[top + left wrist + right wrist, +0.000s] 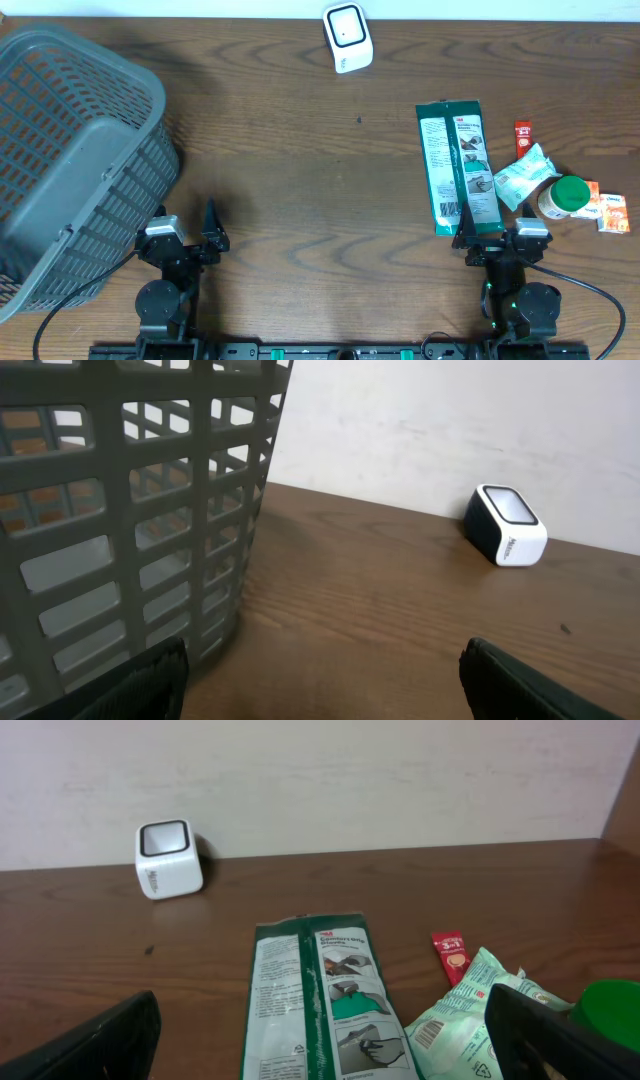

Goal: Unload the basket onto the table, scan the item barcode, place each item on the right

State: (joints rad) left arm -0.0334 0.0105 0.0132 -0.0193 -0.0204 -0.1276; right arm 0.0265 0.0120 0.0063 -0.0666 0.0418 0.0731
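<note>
Right gripper (pixel 490 239): jaws wide, empty, just at near end of green package (pixel 458 165). Left gripper (pixel 187 232): also wide, empty, beside grey basket (pixel 60 150). Package flat on counter (pixel 300 180), right side. Probably light, thin, floppy, slippery film; pinch near short edge. Scanner (pixel 347 37) far at back.

One grey plastic lattice basket (pixel 110 210). One small white box-shaped scanner with a dark face (pixel 347 37). One long flat green-and-white packet (pixel 458 165). One slim red sachet (pixel 523 137). One crumpled pale green wrapper (pixel 520 178). One white bottle with a round green cap (pixel 565 195). Small orange-and-white sachets (pixel 612 213) — two, as far as can be told. Two black two-finger grippers — the left gripper (pixel 187 222) and the right gripper (pixel 495 235). One dark brown wooden table (pixel 300 170).
</note>
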